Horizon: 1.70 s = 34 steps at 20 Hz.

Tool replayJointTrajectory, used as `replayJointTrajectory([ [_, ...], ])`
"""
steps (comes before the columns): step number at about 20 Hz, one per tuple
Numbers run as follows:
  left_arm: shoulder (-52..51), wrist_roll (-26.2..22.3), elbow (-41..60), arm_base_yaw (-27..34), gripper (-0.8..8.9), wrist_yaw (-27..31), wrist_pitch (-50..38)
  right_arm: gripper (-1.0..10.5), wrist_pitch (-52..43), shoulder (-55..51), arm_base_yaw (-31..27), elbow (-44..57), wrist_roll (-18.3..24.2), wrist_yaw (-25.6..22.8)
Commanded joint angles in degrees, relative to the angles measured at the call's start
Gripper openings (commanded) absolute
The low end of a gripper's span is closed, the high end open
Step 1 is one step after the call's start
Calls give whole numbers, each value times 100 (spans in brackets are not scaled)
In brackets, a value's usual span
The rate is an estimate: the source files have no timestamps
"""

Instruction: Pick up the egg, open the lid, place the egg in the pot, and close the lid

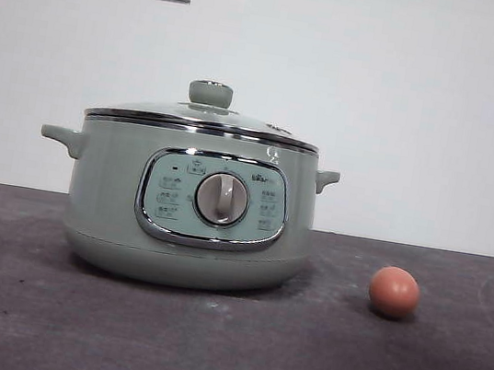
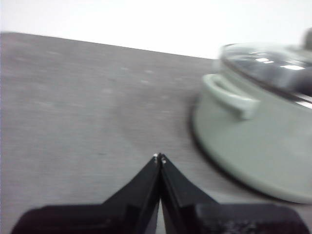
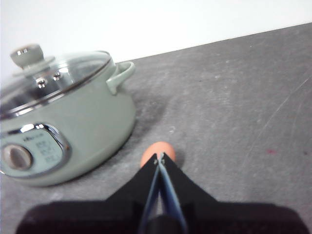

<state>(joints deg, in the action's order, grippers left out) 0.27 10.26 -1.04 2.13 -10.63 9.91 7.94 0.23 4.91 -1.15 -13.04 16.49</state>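
We find the pot [image 1: 189,218] standing on the dark table [image 1: 222,349], left of centre in the front view, with its control panel facing the table's near edge. The lid [image 1: 203,121] sits closed on the pot's chrome rim, its knob upright. The egg [image 1: 394,292] lies on the bare table well to the right of the pot, apart from it and slightly nearer the near edge. No task step shows as done: the egg is not yet lifted and the lid is on.

The right gripper [image 3: 160,157] has its jaws clenched together, tips touching, and grasps nothing. In the right wrist view the egg [image 3: 157,152] lies directly ahead of those tips, partly hidden behind them and still on the table. We judge the right arm to be the nearer one, lined up with the egg. The egg's long axis cannot be read with confidence; in the front view it looks nearly round.

The left gripper [image 2: 159,158] is likewise clenched and empty, above bare table beside the pot's side handle [image 2: 229,96].

We judge that the coming move turns on one relation: the egg sits straight in front of closed jaws. They must spread before they descend, otherwise the tips may push the egg and roll it.
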Motion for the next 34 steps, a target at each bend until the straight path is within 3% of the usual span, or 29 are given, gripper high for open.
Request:
replayJointTrajectory([
  [1, -15, 535, 15, 17, -6, -448, 15, -11, -35, -7, 4, -105, -708, 4],
  [4, -15, 669, -177, 17, -6, -664, 116, -12, -22, 52, 4, -339, -970, 7],
  [12, 142, 603, -1226, 17, -6, -953, 1088, -12, 625, 669, 4, -1434, -905, 26],
  [19, 706, 509, -2273, 17, -6, -1674, 1821, -12, 2339, 1884, 9, -2966, 74, 501],
  [25, 1414, -153, -3182, 13, -6, -2107, 2824, -12, 4159, 3034, 9, -4387, 940, 608],
  [34, 2594, -1311, -4398, 7, -6, -2538, 4789, -12, 6085, 4218, 9, -5733, 1836, 608],
])
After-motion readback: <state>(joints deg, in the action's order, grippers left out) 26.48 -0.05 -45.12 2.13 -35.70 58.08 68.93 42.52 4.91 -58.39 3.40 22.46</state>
